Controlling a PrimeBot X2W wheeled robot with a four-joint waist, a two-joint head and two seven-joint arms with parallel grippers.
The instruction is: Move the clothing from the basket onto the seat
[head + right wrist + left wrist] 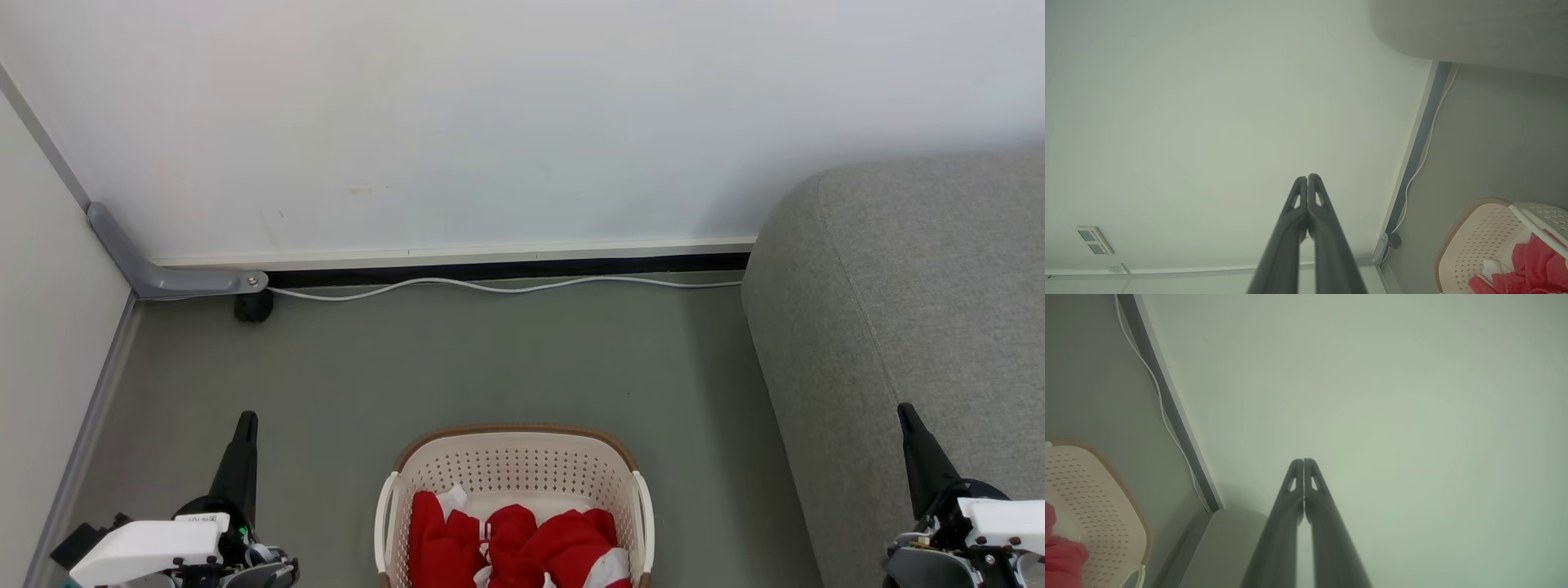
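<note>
i see a grey-green floor (506, 359). the basket (514, 465) sits on it near me, in the middle. the big grey seat (898, 327) stands on the right, apart from the basket. a thin white cable (490, 287) lies along the far wall (490, 122). a small black block (254, 306) sits far left.

White wall (490, 122), grey floor (490, 359), white cable (506, 286) along skirting (506, 268).

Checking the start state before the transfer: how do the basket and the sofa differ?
The basket is cream perforated plastic with a brown rim; the sofa is grey fabric. The basket is small and sits front and centre; the sofa is far bigger, on the robot's right. The basket holds the red clothing; none lies on the visible sofa. Both stand on the grey floor.
</note>
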